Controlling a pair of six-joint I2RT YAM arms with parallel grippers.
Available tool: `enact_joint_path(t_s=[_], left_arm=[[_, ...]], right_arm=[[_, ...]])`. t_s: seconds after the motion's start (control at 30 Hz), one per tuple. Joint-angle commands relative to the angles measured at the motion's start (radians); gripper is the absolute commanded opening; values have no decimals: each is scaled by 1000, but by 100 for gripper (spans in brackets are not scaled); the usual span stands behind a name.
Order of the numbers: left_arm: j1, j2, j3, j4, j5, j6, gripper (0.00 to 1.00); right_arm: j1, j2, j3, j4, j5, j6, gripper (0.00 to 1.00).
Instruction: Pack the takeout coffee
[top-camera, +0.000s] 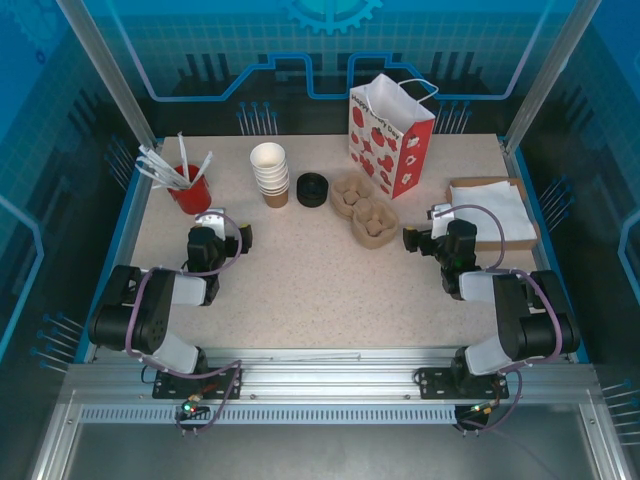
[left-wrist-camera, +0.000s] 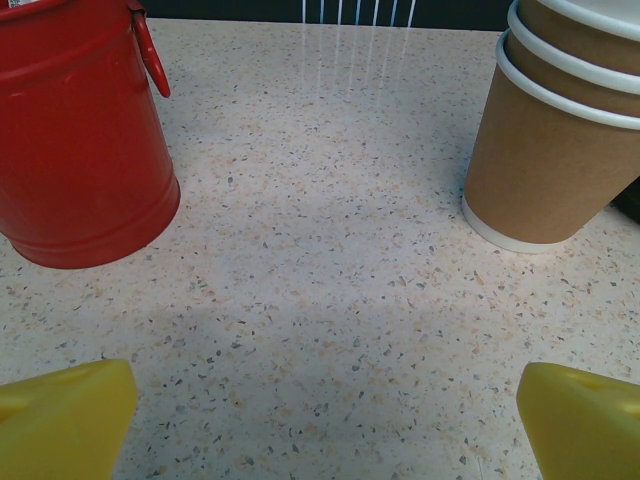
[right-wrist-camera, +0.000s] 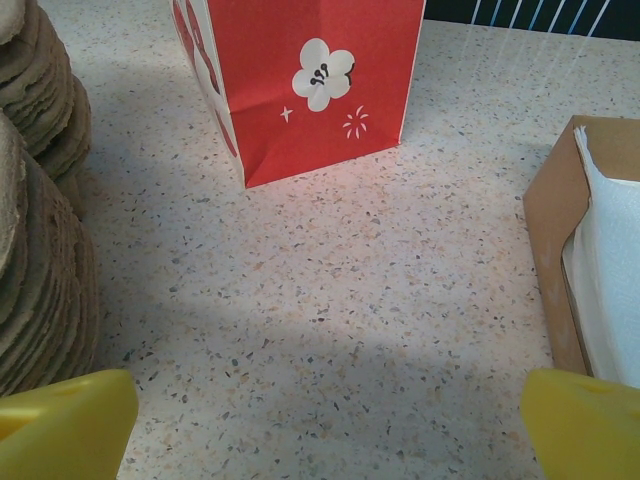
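The takeout coffee is out of view. A strawberry-print paper bag (top-camera: 392, 135) stands open at the back of the table; its red side (right-wrist-camera: 310, 80) faces my right wrist camera. My left gripper (top-camera: 228, 222) hovers above the table, open, its yellow fingertips (left-wrist-camera: 65, 415) spread wide over bare tabletop, with nothing between them. My right gripper (top-camera: 425, 225) is likewise open, and its yellow fingertips (right-wrist-camera: 585, 425) are wide apart over bare tabletop in front of the bag.
A red bucket of stirrers (top-camera: 190, 190) (left-wrist-camera: 75, 140) and a stack of lidless paper cups (top-camera: 270, 172) (left-wrist-camera: 560, 130) stand ahead of the left gripper. Loose black lids (top-camera: 313, 189), pulp cup carriers (top-camera: 365, 210) (right-wrist-camera: 40, 230) and a napkin box (top-camera: 490, 210) (right-wrist-camera: 590, 230) sit nearby.
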Motion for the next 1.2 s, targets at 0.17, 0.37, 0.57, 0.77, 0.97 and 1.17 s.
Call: enact_joint_path(t_s=[0.17, 0.37, 0.57, 0.77, 0.97, 1.17], left_arm=[[10, 10, 22, 34, 7, 2, 99], [10, -90, 44, -85, -51, -13, 99], [8, -335, 104, -387, -102, -157, 99], [8, -522, 169, -648, 106, -440, 99], [-77, -595, 188, -609, 360, -586, 96], [-237, -510, 383, -870, 349, -458, 93]], right_arm=[[-14, 11, 21, 26, -13, -7, 100], [-4, -97, 82, -179, 106, 42, 100], [-26, -310, 126, -404, 166, 180, 100], [-40, -540, 236, -734, 221, 322, 100], [12, -632, 304, -876, -14, 360, 100], [261, -481, 527, -1129, 20, 213, 95]])
